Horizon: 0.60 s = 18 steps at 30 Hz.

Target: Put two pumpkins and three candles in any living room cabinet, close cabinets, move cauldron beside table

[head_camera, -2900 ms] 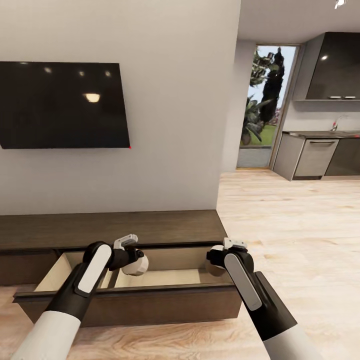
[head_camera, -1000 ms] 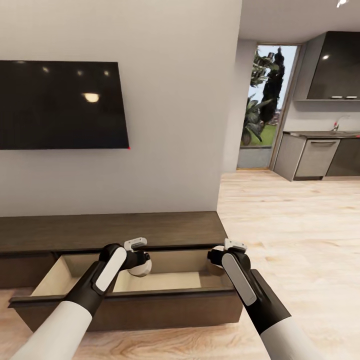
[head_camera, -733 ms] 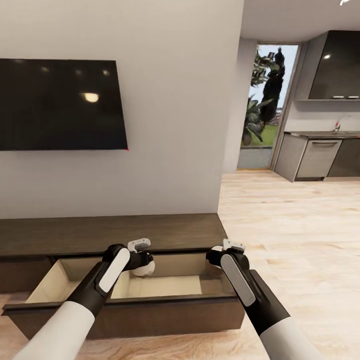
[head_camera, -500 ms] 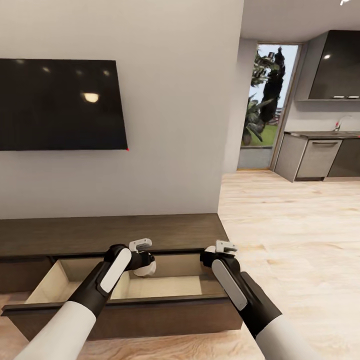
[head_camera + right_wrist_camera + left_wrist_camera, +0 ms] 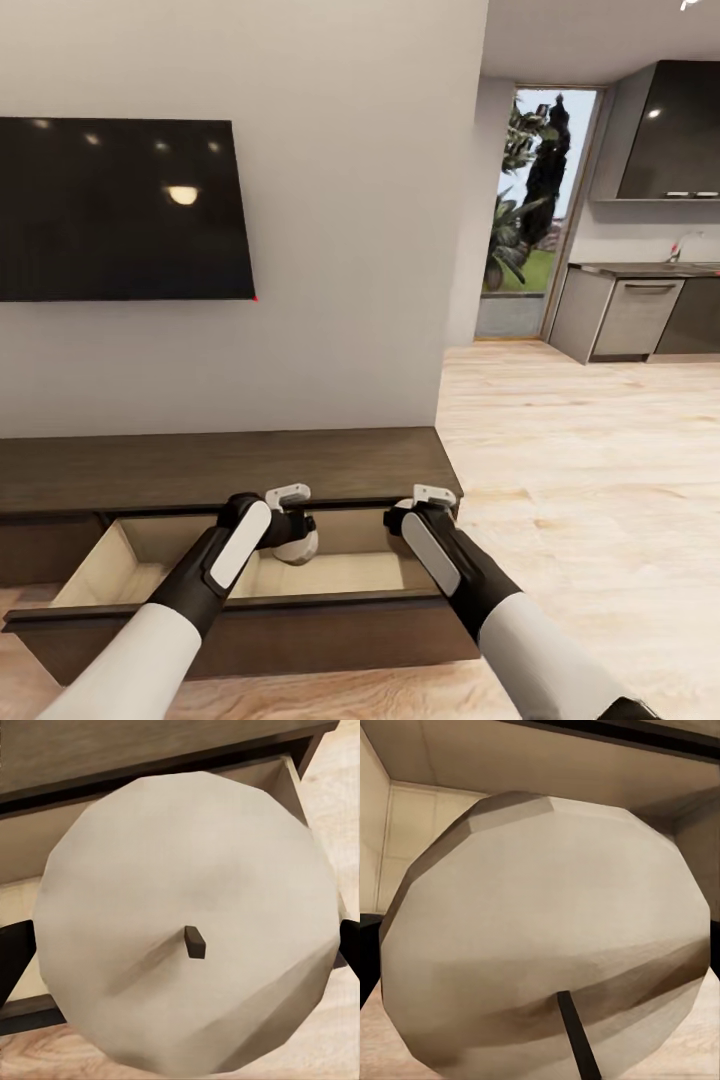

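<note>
Over the open drawer (image 5: 330,572) of the long dark-brown cabinet (image 5: 220,466), both arms have come further in than half a second ago, and each candle hangs above the pale beige interior.

At the left, the left gripper (image 5: 298,530) has its fingers clamped on a stubby beige-grey candle (image 5: 296,546), which sits low over the drawer floor towards the middle. From the left wrist camera that candle (image 5: 547,937) is seen at a slant, dark wick running down to the bottom of the picture, with the drawer's inner corner behind it.

To the right, the right gripper (image 5: 412,508) has swung leftward from near the drawer's right end to a spot above its far right part. Its fingers grip a second candle (image 5: 187,937), whose wick (image 5: 194,942) shows at the centre of its face in the right wrist camera, with the drawer's far right corner behind. In the head camera this candle is mostly hidden behind the wrist.

Judging from this, both candles are placed for release into the cabinet. No pumpkin, third candle or cauldron can be seen, and the drawer must yet be pushed shut.
</note>
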Available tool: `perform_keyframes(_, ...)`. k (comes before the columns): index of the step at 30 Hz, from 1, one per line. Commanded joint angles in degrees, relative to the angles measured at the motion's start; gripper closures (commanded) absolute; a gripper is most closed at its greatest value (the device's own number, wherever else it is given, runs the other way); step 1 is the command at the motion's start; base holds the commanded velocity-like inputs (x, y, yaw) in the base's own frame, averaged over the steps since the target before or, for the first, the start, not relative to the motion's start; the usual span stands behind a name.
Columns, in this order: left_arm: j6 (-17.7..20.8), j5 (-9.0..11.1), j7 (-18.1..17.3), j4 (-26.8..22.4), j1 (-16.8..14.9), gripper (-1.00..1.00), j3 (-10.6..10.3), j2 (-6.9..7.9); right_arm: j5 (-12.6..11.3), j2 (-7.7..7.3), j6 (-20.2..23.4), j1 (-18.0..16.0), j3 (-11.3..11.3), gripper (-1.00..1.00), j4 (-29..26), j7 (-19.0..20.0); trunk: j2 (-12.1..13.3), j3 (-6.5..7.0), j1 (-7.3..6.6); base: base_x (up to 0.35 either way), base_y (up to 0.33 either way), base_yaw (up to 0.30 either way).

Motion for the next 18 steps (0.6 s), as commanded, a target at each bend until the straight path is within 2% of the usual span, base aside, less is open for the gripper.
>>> perform_keyframes(1,0.1,0.44,0.56,-0.04,-0.04,1.0,-0.08,-0.01,-0.42,0.01,-0.15,-0.28,0.32,1.0,0.61,-0.12,-0.03,-0.06,-0.01,0.0,0.0,0.0)
perform_keyframes(7,-0.09,0.38,0.64,0.81,-0.08,1.0,-0.12,-0.68,-0.45,0.47,-0.54,-0.61,0.55,1.0,1.8,0.6,-0.03,-0.06,-0.01,0.0,0.0,0.0)
perform_keyframes(13,-3.55,0.3,0.65,2.08,-0.12,1.0,-0.15,-1.12,-0.38,0.59,-0.62,-1.05,0.57,1.0,3.39,0.8,-0.03,-0.06,-0.01,0.0,0.0,0.0)
perform_keyframes(18,-4.27,0.23,0.65,2.67,-0.13,1.0,-0.15,-1.19,-0.42,0.6,-0.67,-1.78,0.57,1.0,5.04,0.91,-0.03,-0.06,-0.01,0.0,0.0,0.0)
